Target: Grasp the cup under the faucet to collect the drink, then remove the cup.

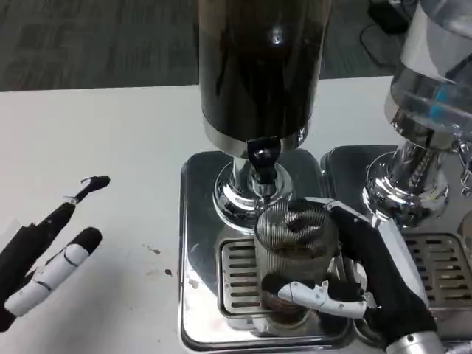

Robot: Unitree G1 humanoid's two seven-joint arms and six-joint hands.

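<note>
Ribbed clear glass, your cup (295,258) is held just over the slotted tray (236,280), to the front right of the black faucet (262,158) of the dark dispenser (258,66). Your right hand (361,273) wraps the cup from the cup's right side: fingers (310,293) curl across its lower front, so it is gripped. Dark liquid shows low in the cup. Your left hand (51,247) hovers well to the cup's left over the white table (96,140), fingers spread, holding nothing. 1 more dispenser (431,96) stands to the cup's right.
</note>
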